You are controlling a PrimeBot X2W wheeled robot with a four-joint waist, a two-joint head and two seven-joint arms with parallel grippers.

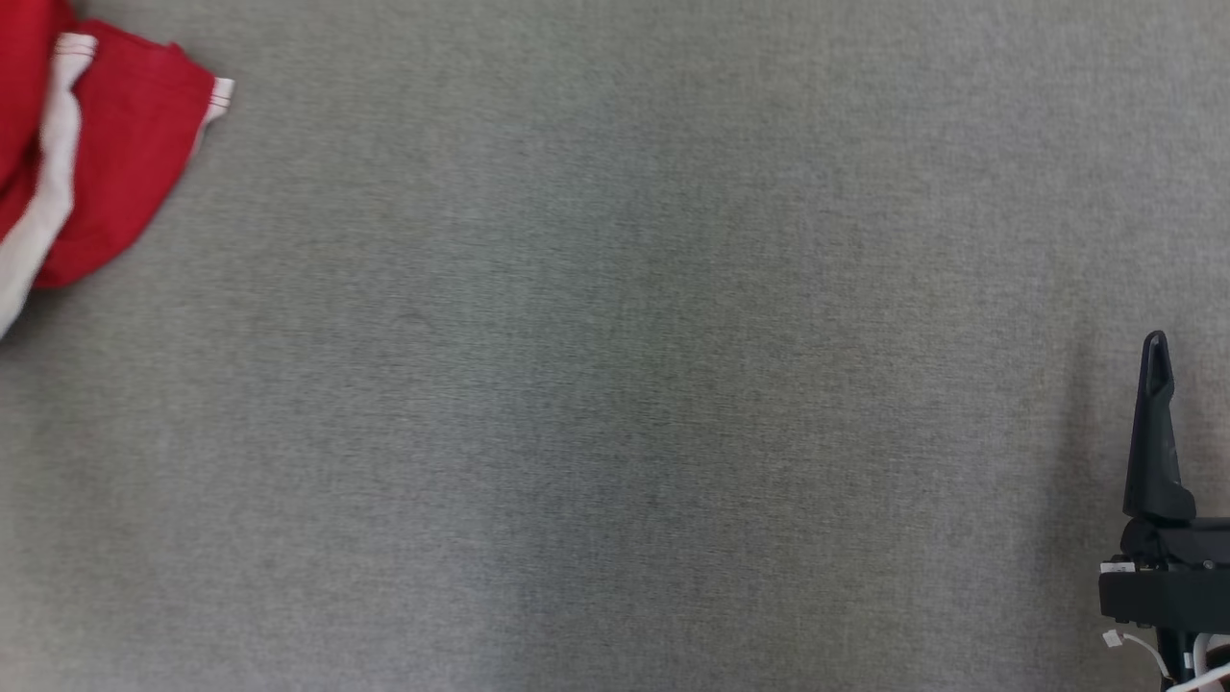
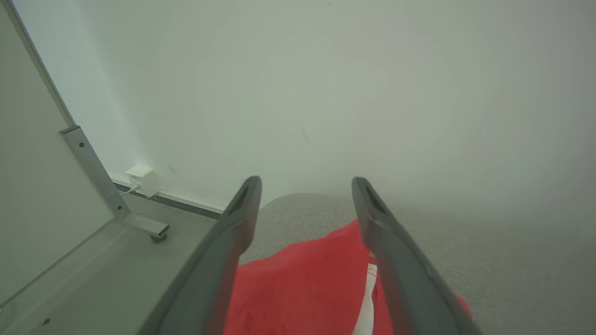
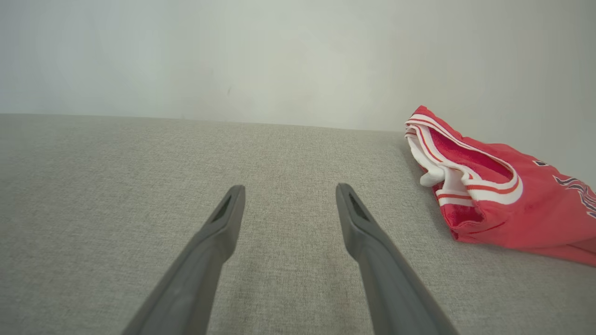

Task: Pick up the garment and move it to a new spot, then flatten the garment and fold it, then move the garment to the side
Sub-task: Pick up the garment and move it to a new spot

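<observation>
The garment (image 1: pixel 115 163) is a red sports jersey with white striped trim, lying crumpled at the far left of the grey fabric surface (image 1: pixel 615 384). In the left wrist view my left gripper (image 2: pixel 305 179) hangs open just above the garment (image 2: pixel 302 288), its fingers apart on either side of the red cloth and holding nothing. My right gripper (image 3: pixel 288 188) is open and empty over bare grey fabric, with the garment (image 3: pixel 503 204) well off to the right in its view. In the head view one of its fingers (image 1: pixel 1153 432) stands at the lower right.
The surface's rounded far corner shows in the left wrist view, close to a pale wall. Beyond it a metal frame leg (image 2: pixel 95 172) on a caster and a white socket box (image 2: pixel 143 180) sit on the floor.
</observation>
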